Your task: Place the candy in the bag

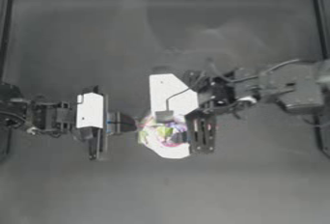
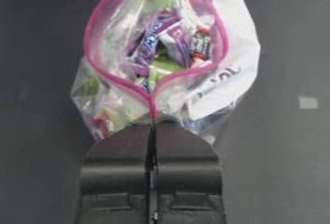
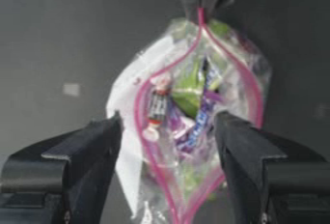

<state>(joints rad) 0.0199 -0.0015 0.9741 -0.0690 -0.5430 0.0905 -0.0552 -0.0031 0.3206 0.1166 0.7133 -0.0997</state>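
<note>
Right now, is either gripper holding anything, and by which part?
The left gripper is shut on the bag, pinching one end of its pink strip. The right gripper is open over the bag's mouth, holding nothing.

The left arm reaches in low from its side, its gripper [image 2: 153, 121] pinched tight on the bag [image 2: 161, 49]. The right arm stretches across the middle (wrist bent downward), and its gripper [image 3: 169, 126] hangs over the bag's mouth with jaws spread wide.

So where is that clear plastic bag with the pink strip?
Near the table's middle, top view: the clear plastic bag hangs open between left gripper, pinching its rim, and right gripper.
</note>
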